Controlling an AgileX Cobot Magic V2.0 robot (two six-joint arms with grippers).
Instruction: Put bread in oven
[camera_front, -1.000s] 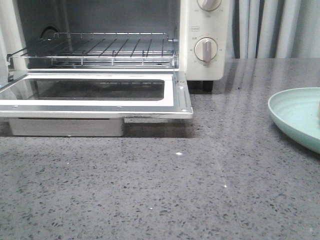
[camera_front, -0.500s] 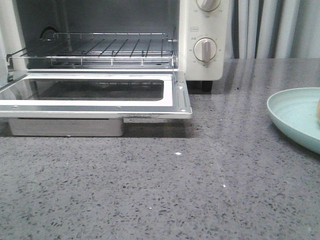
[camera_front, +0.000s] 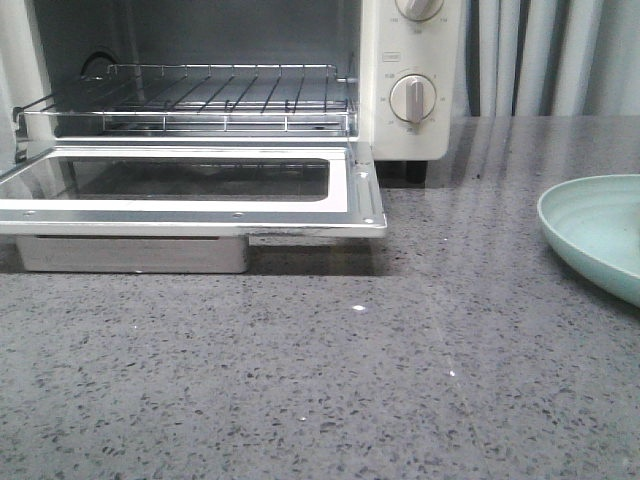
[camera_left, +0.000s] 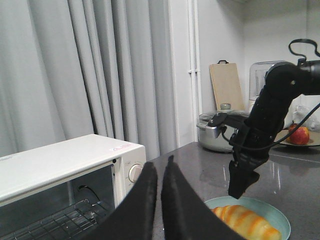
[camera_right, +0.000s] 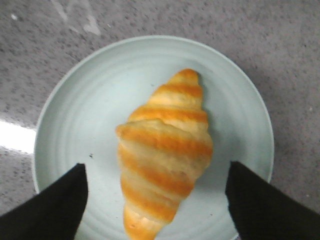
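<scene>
Oven (camera_front: 230, 110) at upper left of the front view, door down, rack bare. Left gripper (camera_left: 159, 200) pressed closed, empty, raised beside it. Bread (camera_right: 162, 150) on the plate (camera_right: 75, 115), centred between the spread-open right gripper (camera_right: 155, 205). Best lowered straight, closing across the thick middle, gently.

A pale green plate (camera_front: 590, 235) sits on the speckled grey counter (camera_front: 330, 380).
</scene>
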